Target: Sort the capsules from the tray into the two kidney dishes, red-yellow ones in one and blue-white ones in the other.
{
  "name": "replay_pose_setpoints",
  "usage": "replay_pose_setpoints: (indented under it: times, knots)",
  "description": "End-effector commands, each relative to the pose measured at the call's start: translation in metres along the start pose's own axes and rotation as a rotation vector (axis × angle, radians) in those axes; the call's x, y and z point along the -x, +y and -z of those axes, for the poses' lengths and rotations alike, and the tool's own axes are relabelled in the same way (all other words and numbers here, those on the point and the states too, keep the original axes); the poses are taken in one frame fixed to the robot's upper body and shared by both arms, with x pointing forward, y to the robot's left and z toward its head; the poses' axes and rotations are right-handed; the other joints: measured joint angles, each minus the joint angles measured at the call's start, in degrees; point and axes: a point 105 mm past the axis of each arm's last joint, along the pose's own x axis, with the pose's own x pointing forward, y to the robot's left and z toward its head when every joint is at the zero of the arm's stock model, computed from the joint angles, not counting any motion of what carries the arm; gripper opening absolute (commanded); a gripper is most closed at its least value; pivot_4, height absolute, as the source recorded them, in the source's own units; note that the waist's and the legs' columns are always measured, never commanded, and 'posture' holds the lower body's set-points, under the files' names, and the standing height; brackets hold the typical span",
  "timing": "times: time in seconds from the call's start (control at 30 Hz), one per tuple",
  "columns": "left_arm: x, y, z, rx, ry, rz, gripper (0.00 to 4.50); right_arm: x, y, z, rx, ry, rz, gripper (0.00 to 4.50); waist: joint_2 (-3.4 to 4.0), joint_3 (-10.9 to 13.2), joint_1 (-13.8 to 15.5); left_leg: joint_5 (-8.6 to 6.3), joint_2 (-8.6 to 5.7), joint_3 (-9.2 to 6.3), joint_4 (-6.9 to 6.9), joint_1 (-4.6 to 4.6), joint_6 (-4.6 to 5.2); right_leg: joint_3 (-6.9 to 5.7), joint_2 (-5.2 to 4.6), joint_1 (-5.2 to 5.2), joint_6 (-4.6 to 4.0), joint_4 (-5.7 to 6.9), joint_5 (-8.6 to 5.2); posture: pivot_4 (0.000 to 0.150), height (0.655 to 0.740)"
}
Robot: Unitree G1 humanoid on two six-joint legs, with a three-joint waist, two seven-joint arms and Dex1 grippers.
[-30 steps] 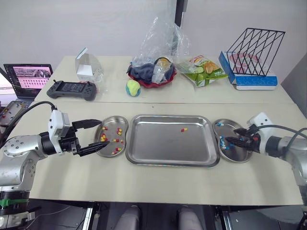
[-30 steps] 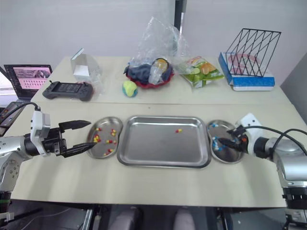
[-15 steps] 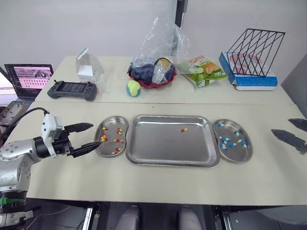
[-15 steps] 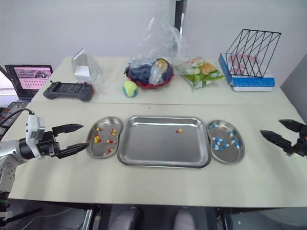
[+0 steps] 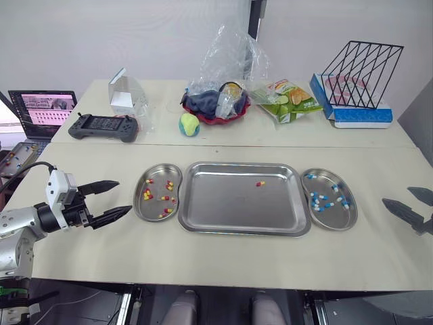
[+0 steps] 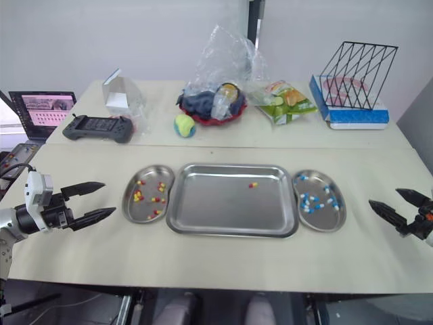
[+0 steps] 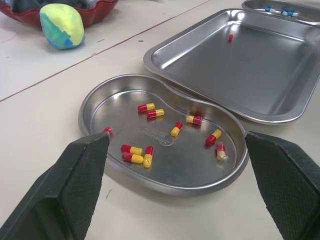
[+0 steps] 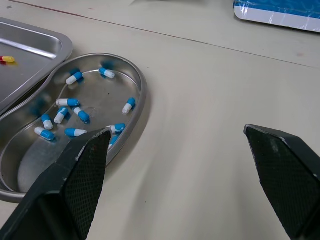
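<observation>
Across the near table, a steel tray (image 5: 230, 206) lies between 2 kidney dishes, each just beside one of its short ends. 1 red-yellow capsule (image 5: 260, 183) rests alone on the tray floor, toward the far rim and the robot's right. The left kidney dish (image 7: 165, 167) holds a scatter of red-yellow capsules (image 7: 155, 113), some lying in pairs that touch; a mark stamped into its floor is too faint to read. The right kidney dish (image 8: 102, 102) holds only blue-white capsules (image 8: 81, 115), spread over its floor. The left gripper (image 5: 124, 196) hovers low over the table, on the outer side of the left kidney dish and apart from it, its 2 fingers spread wide with nothing between them. The right gripper (image 6: 383, 196) hangs well out past the right kidney dish near the table's right edge, likewise released and empty. Beyond the far table's left edge sits a laptop (image 5: 40, 112) with a pink screen whose text is too small to read; on the far table sit a black game controller (image 5: 103, 126), a clear plastic box (image 5: 125, 95), a yellow-green ball (image 5: 189, 124), a red bowl (image 5: 216, 114) under a crumpled clear bag, a green snack packet (image 5: 287, 98) whose print cannot be made out, and a black wire rack (image 5: 358, 64) standing on a blue-and-white box (image 5: 358, 116).
</observation>
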Motion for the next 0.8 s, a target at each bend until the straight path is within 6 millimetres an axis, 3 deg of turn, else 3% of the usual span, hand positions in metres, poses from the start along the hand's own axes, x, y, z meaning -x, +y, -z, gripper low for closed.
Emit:
replay_pose_setpoints:
  times: [0.03,0.3,0.4,0.5,0.67,0.8]
  knots:
    - [0.004,0.003,-0.012,-0.035,-0.021,-0.004,4.5,0.001,0.001,-0.013,0.046,-0.032,-0.003,4.47,0.0,0.0,-0.05,0.0,0.0,0.0,0.0,0.0,0.0,0.0,0.0,0.0,0.0,0.0,0.0,0.15,0.7391]
    - [-0.003,0.0,-0.024,-0.054,-0.008,0.06,4.5,-0.003,0.008,-0.027,0.039,-0.057,-0.08,4.47,0.0,0.0,-0.09,0.0,0.0,0.0,0.0,0.0,0.0,0.0,0.0,0.0,0.0,0.0,0.0,0.15,0.7391]
    - [-0.007,0.002,-0.035,-0.077,-0.012,0.085,4.5,-0.002,0.021,-0.031,0.024,-0.062,-0.148,4.47,0.0,0.0,0.07,0.0,0.0,-0.01,0.0,-0.01,0.0,-0.01,0.0,0.0,0.0,0.01,0.0,0.15,0.7391]
    - [-0.026,-0.001,-0.05,-0.062,-0.017,0.141,4.5,0.002,0.047,-0.037,-0.033,-0.07,-0.27,4.47,0.0,0.0,0.44,0.0,-0.01,-0.05,0.01,-0.04,0.0,-0.03,0.0,0.02,0.0,0.01,0.0,0.15,0.7391]
    - [-0.052,-0.002,-0.064,-0.051,-0.011,0.198,4.5,0.008,0.064,-0.043,-0.048,-0.076,-0.32,4.47,-0.01,0.0,0.21,0.0,-0.02,-0.08,0.1,-0.02,0.0,-0.06,0.01,0.12,0.0,0.01,0.0,0.15,0.7391]
    - [-0.087,-0.028,-0.073,-0.145,0.016,0.401,4.5,0.008,0.077,-0.047,0.028,-0.088,-0.313,4.47,-0.03,0.0,0.23,0.0,-0.02,-0.06,0.1,-0.02,0.01,-0.07,0.01,0.11,0.01,0.0,0.0,0.15,0.7391]
